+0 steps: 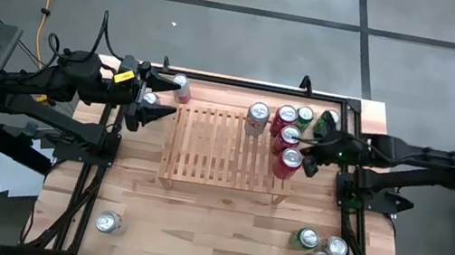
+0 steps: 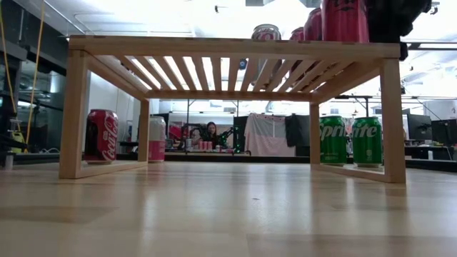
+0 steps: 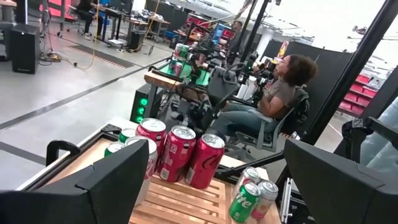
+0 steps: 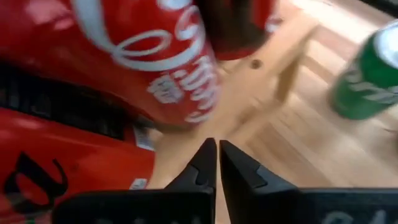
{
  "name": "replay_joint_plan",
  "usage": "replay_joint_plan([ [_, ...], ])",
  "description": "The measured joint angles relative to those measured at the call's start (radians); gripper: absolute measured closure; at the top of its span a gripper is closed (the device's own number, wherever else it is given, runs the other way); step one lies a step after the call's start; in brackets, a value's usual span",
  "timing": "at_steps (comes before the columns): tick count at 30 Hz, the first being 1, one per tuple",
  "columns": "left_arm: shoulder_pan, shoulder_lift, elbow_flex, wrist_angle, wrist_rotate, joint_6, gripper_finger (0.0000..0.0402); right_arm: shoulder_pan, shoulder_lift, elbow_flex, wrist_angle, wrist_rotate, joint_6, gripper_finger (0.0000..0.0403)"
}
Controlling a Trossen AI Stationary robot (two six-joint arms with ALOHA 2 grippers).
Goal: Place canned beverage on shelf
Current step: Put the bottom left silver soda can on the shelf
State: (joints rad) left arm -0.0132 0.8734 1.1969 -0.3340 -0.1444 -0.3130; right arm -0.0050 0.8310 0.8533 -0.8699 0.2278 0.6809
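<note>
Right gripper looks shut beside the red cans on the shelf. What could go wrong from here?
1. The right gripper is shut on nothing, close to a red can at the edge of the shelf; a sideways move could tip that can off.
2. The cans there stand packed, so one knock may topple several.

Bright overhead light, ceiling glare, close cans (image 4: 149, 56) blurred, soft shadows

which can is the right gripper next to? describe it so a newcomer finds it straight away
Start at the slatted wooden shelf in the middle of the table. Cans stand in a cluster along its right end; the right gripper, shut and empty, sits just off that end. The can beside it is red and is the cluster's nearest to the table's front edge, with the shelf's front right corner just past it.
</note>
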Motion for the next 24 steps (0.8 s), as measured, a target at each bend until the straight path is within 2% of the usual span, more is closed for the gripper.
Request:
replay_joint_plan([
  [3, 0.000, 0.000, 0.000, 0.000, 0.000, 0.000, 0.0037, 0.020, 0.000, -0.019, 0.079, 0.008, 0.025, 0.0394],
  [13, 0.000, 0.000, 0.000, 0.000, -0.001, 0.000, 0.0037, 0.011, -0.003, 0.001, 0.082, 0.095, -0.005, 0.0402],
  [24, 0.000, 0.000, 0.000, -0.002, -0.001, 0.001, 0.0037, -0.002, -0.001, 0.002, 0.156, 0.096, -0.052, 0.0403],
])
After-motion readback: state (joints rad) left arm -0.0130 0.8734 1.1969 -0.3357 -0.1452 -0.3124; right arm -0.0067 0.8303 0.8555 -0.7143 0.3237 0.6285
